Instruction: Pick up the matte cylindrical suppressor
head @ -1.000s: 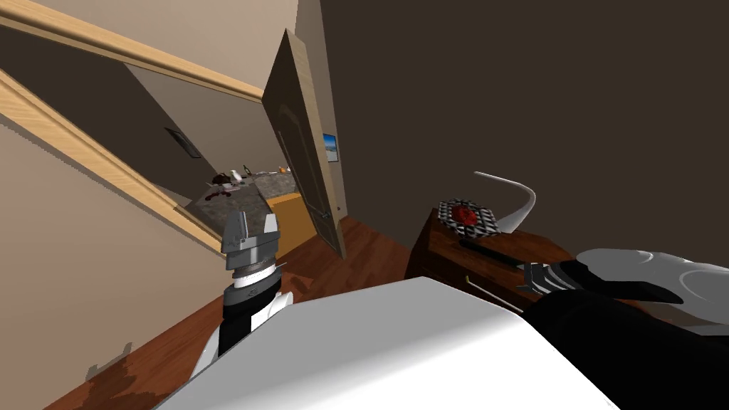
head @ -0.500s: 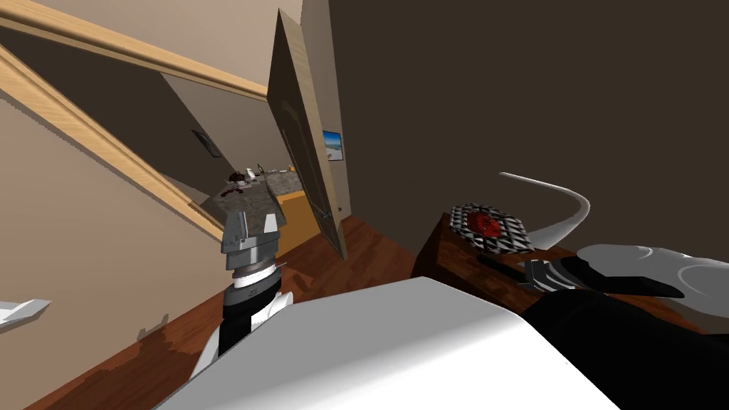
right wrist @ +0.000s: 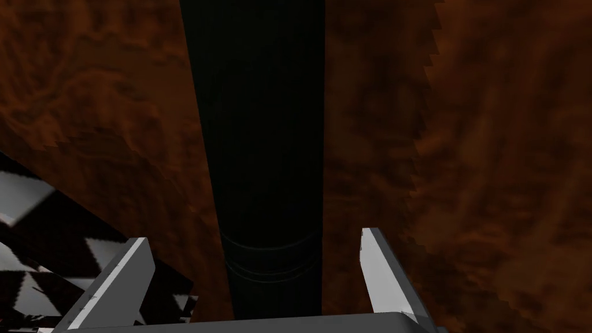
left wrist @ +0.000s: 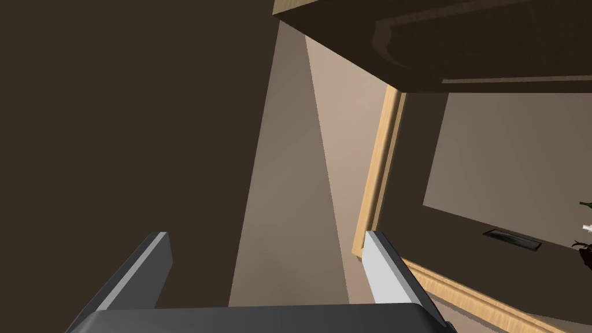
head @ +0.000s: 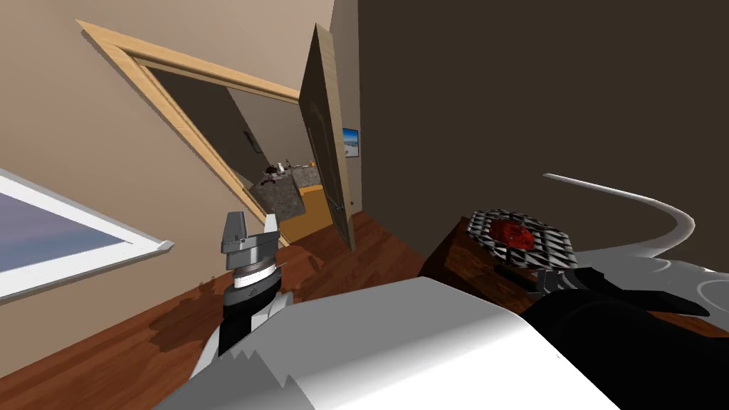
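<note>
Reaching arm: your right gripper (head: 548, 279) is out over the brown wooden counter (head: 445, 267), low above its top.
Right gripper: its fingers stand apart, one on each side of the black cylinder (right wrist: 260, 144); in the right wrist view a gap shows between each finger and the cylinder's side, so nothing is clamped.
Cylinder: it lies flat on the counter top, its length running straight away from the gripper's body. Two thin rings circle it near the gripper end. In the head view it is a short dark bar (head: 516, 273) just ahead of the fingers.
Beside it: a black-and-white patterned mat (head: 552, 245) lies close to the cylinder, with a red lump (head: 511, 232) on it. You cannot tell what the lump is.
Behind the mat: a curved white shape (head: 669, 217) rises by the dark wall.
Left arm: your left gripper (head: 253, 221) is raised in front of the chest, well apart from the counter, fingers apart and holding nothing.
Room: an open door (head: 327, 164) stands ahead, with a window (head: 64, 245) on the left wall and a red-brown wood floor (head: 342, 263).
</note>
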`<state>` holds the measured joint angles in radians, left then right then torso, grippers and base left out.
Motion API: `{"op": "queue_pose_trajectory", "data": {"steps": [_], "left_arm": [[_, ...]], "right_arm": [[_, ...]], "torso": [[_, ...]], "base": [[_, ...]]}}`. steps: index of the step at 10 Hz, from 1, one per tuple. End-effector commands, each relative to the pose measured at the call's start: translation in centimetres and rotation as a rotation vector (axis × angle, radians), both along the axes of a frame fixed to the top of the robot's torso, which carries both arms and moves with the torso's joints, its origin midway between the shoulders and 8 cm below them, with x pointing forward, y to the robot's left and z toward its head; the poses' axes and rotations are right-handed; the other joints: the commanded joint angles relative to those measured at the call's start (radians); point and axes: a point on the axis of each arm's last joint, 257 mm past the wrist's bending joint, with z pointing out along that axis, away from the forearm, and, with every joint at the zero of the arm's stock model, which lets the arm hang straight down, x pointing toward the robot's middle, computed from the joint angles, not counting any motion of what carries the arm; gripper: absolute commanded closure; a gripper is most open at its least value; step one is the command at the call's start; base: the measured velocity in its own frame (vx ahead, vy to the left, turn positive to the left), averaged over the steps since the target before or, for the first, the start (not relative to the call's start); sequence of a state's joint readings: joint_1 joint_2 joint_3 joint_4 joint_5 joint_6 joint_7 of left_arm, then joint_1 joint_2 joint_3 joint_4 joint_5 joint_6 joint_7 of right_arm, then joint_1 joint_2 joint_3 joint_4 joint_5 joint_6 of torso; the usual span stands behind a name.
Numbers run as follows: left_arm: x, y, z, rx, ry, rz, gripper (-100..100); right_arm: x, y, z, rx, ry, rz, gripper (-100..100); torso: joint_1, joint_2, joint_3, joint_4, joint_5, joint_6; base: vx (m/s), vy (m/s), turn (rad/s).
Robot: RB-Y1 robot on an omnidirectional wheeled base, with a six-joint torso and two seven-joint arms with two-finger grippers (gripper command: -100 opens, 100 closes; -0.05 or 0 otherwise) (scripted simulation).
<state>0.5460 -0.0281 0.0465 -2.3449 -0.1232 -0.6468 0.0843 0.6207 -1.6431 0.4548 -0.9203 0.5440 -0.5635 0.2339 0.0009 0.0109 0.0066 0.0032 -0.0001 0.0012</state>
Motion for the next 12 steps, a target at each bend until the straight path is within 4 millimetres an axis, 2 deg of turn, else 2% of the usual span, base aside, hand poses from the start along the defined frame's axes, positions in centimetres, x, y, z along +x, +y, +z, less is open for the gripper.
{"op": "queue_pose_trajectory", "data": {"steps": [1,4,5,6,10,11,12], "left_arm": [[0.0,0.0,0.0,0.0,0.0,0.0,0],[0.0,0.0,0.0,0.0,0.0,0.0,0],[0.0,0.0,0.0,0.0,0.0,0.0,0],[0.0,0.0,0.0,0.0,0.0,0.0,0],[0.0,0.0,0.0,0.0,0.0,0.0,0],[0.0,0.0,0.0,0.0,0.0,0.0,0],[0.0,0.0,0.0,0.0,0.0,0.0,0]], "right_arm": [[-1.4,-0.5,-0.2,-0.002,-0.002,-0.053,-100],[-3.6,-1.1,-0.8,-0.004,-0.003,-0.135,-100],[-3.2,-1.0,-0.8,-0.002,-0.003,-0.117,-100],[-3.3,-1.0,-0.9,-0.003,-0.003,-0.121,100],[-3.2,-1.1,-0.7,-0.006,-0.004,-0.119,100],[-3.2,-1.1,-0.7,-0.007,-0.004,-0.119,0],[-2.1,-0.7,-0.4,-0.002,-0.003,-0.08,100]], "torso": [[0.0,0.0,0.0,0.0,0.0,0.0],[0.002,-0.002,-0.001,0.0,0.001,0.001],[0.001,-0.002,-0.001,0.0,0.0,0.001],[0.0,-0.006,-0.003,-0.001,0.0,0.001],[-0.002,-0.012,-0.007,-0.003,-0.003,0.002],[-0.002,-0.012,-0.007,-0.003,-0.003,0.002],[-0.002,-0.012,-0.007,-0.003,-0.002,0.002]], "base": [[-0.156,-0.001,0.311],[-0.159,0.018,0.261],[-0.061,-0.003,0.046],[-0.011,0.0,-0.011],[-0.001,-0.002,0.002],[0.0,0.0,0.0],[0.114,-0.039,-0.363]]}}
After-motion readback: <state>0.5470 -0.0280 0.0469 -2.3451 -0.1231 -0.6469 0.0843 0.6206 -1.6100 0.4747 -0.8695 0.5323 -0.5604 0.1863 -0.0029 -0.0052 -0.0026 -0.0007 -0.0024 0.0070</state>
